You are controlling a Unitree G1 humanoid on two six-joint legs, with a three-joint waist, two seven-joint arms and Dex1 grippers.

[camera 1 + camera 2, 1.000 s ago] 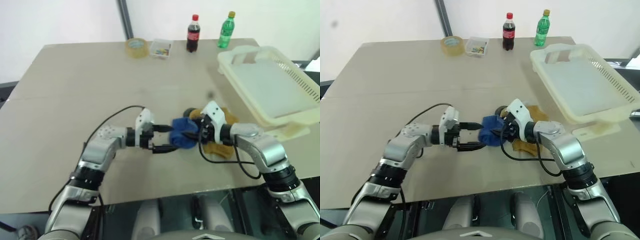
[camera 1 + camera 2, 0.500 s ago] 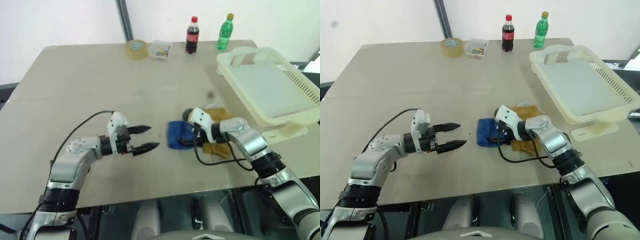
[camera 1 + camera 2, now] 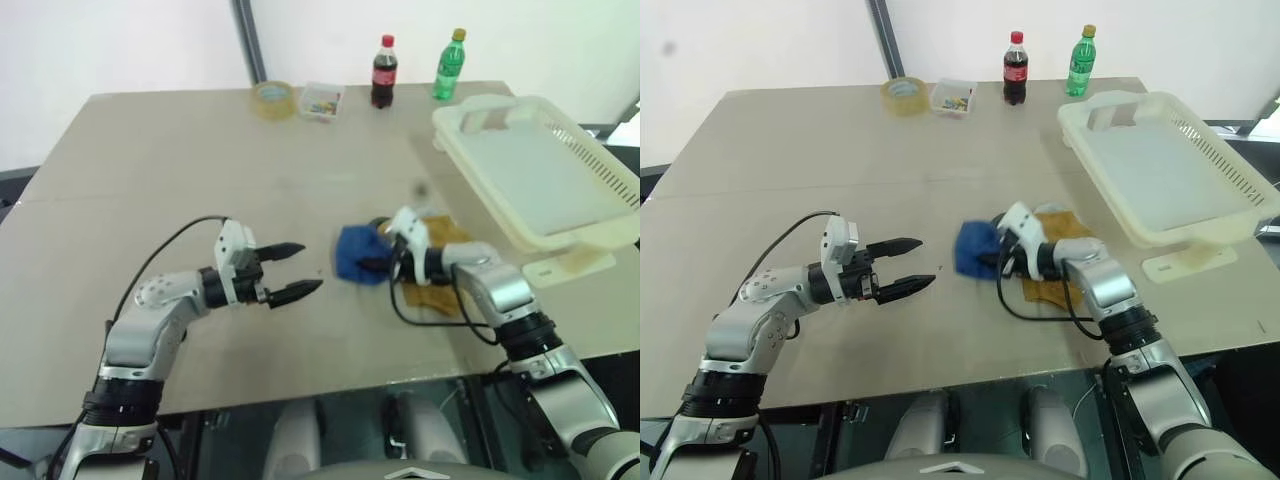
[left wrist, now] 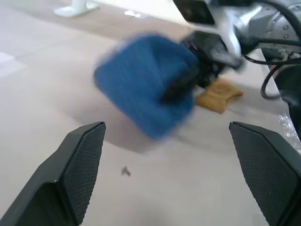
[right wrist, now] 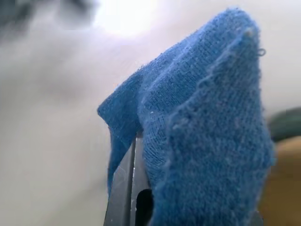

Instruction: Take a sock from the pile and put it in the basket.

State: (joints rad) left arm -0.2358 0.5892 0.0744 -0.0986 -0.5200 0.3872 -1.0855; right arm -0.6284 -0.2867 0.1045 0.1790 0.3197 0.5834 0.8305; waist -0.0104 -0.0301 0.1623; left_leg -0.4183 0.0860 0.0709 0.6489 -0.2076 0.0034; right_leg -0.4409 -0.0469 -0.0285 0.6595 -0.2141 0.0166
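From the head, the right gripper (image 3: 388,262) had clamped the blue sock (image 3: 360,254) and lifted it off the table (image 3: 180,170), beside the pile (image 3: 432,262), well left of the basket (image 3: 540,175). In the left wrist view, the left gripper (image 4: 164,174) stayed wide, pulled back from the sock.

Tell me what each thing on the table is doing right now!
Blue sock: pinched in the right gripper, lifted off the table.
Left gripper: open, holding nothing.
Yellow sock: lying flat on the table.
Basket: empty, no socks inside.
Cola bottle: upright, cap on.
Green bottle: upright, cap on.
Tape roll: lying flat.
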